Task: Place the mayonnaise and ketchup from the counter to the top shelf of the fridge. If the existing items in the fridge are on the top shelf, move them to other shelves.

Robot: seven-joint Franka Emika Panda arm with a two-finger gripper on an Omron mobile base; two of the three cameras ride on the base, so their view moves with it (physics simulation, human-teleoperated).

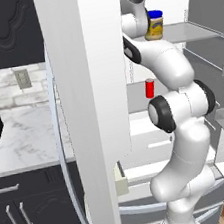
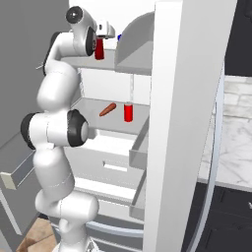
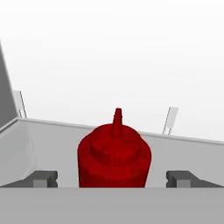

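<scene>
Gripper [image 3: 112,177] at the top shelf [image 2: 86,63] of the fridge [image 1: 91,112], jaws spread wide with a clear gap on either side of the ketchup [image 3: 114,155], which stands upright on that shelf between the fingertips [image 3: 43,177]. Mayonnaise [image 1: 154,25] stands on the same top shelf, beside the arm. Small red can [image 2: 128,111] and orange-red oval item [image 2: 107,110] lie on the shelf below, just beside each other.
</scene>
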